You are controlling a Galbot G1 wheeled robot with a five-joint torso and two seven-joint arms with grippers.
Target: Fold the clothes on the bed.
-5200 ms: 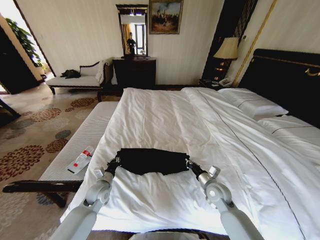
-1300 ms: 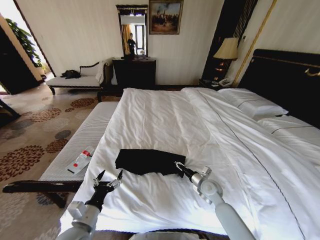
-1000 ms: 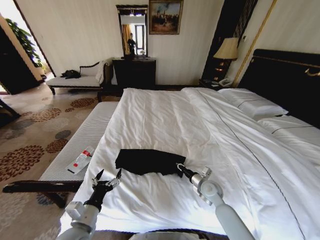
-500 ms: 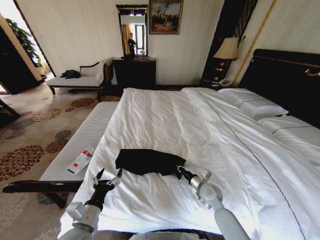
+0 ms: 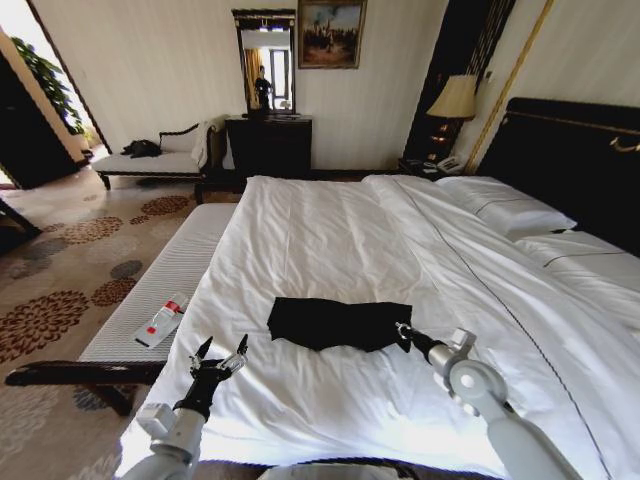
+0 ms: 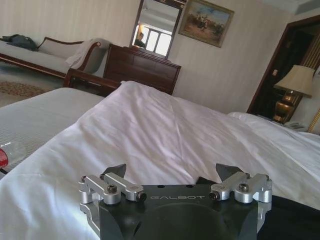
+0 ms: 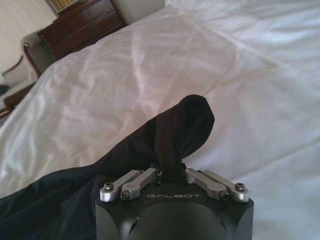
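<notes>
A black T-shirt (image 5: 338, 323), folded into a low, wide band, lies on the white duvet of the bed (image 5: 330, 240) near the foot end, a little left of the duvet's centre in the head view. The right end effector (image 5: 403, 332) is clenched on the garment's right-hand edge: in the right wrist view a narrow fold of the black cloth (image 7: 175, 135) rises between the closed fingers (image 7: 134, 182), lifted into a rounded hump above the sheet, while the rest of the shirt trails flat toward the near corner of that view. The right arm reaches in from 5 o'clock of the head view.

The left end effector (image 5: 220, 358) hovers released over the near left corner of the duvet, at about 8 o'clock from the T-shirt and well apart from it; its two dark fingertips (image 6: 116, 171) stand spread wide with nothing between them. In the left wrist view a dark strip of the shirt (image 6: 290, 215) shows just beyond the spread tips.

Beside the bed at 9 o'clock stands a pale striped bench (image 5: 165, 285) with dark wooden legs, carrying a small red-and-white bottle (image 5: 162, 320). Two white pillows (image 5: 505, 205) rest against the tall dark headboard (image 5: 580, 160) at 2 o'clock. Against the far wall at 12 o'clock are a dark dresser (image 5: 268, 145) with a mirror, a framed painting (image 5: 331, 32) and a table lamp (image 5: 455, 98).
</notes>
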